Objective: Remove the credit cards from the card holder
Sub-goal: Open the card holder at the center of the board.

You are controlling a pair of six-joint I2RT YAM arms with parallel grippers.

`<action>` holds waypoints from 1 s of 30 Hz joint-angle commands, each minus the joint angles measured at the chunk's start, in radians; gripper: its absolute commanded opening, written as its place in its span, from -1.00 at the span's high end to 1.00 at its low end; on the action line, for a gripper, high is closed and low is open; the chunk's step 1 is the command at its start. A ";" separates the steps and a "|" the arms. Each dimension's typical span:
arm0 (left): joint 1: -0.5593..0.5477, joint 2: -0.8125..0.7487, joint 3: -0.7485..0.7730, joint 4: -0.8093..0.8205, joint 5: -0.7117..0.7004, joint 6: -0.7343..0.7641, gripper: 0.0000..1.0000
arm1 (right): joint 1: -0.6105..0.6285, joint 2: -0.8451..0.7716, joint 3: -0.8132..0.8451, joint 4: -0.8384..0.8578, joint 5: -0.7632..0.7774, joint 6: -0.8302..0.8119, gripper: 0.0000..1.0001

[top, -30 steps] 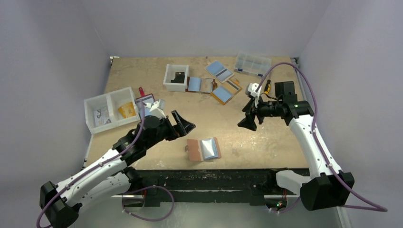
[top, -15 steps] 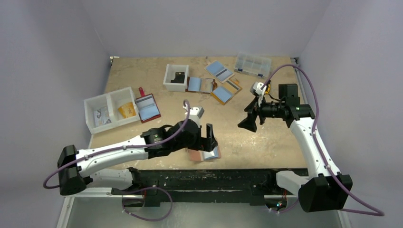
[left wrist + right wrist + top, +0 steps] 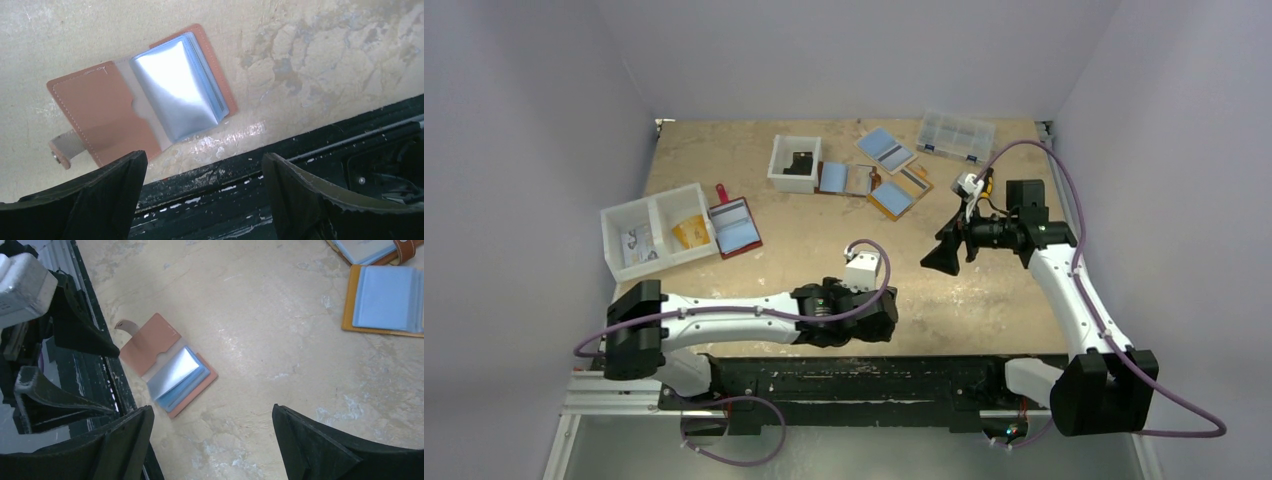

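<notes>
Tan-brown leather card holder (image 3: 137,107), open at the near edge of the beige worktop (image 3: 325,55).
Black left pincer (image 3: 202,165) hangs over it, jaws apart; I think it should pinch only one light blue card (image 3: 216,97).

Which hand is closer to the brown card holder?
Left. The left hand is right by the card holder at the table's near edge; the right hand hangs farther back.
</notes>
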 commanded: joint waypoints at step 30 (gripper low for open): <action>0.117 0.365 0.193 -0.098 -0.007 -0.139 -0.67 | -0.026 -0.019 -0.095 0.178 -0.014 0.085 -0.98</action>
